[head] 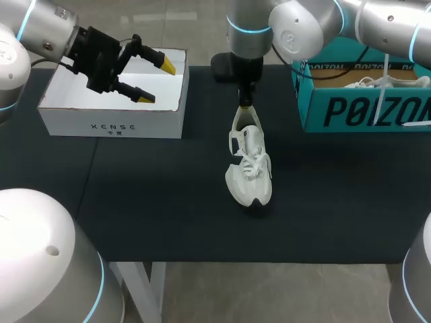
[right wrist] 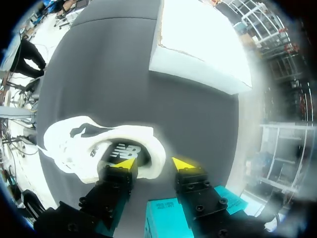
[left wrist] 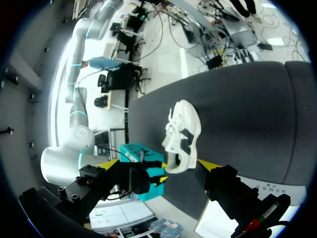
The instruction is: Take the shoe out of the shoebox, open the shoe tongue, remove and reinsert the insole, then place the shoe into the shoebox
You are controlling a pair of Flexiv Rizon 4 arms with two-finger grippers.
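Table (head: 168,215): covered with a dark mat, which everything here rests on.
White box (head: 111,126): open at the top, at the left of the table towards its far edge.
Teal box (head: 363,111): open, at the far right of the table, well apart from the white box.
Second shoe (head: 387,82): white and laced, lying inside the teal box.
Shoe (head: 250,171): white with dark side marks. It stands on its sole on the mat between the two boxes and is in neither. Its toe points to the near edge and its heel to the far edge.
Right gripper (head: 246,101): at the shoe's heel, coming down from above. Its fingers are spread astride the heel collar. One yellow tip is inside the shoe's opening over the insole. The other is outside behind the heel, with a sliver of mat showing between it and the heel, so there is no grasp.
Left gripper (head: 155,81): hangs above the white box's right part. Its fingers are wide apart and hold nothing.
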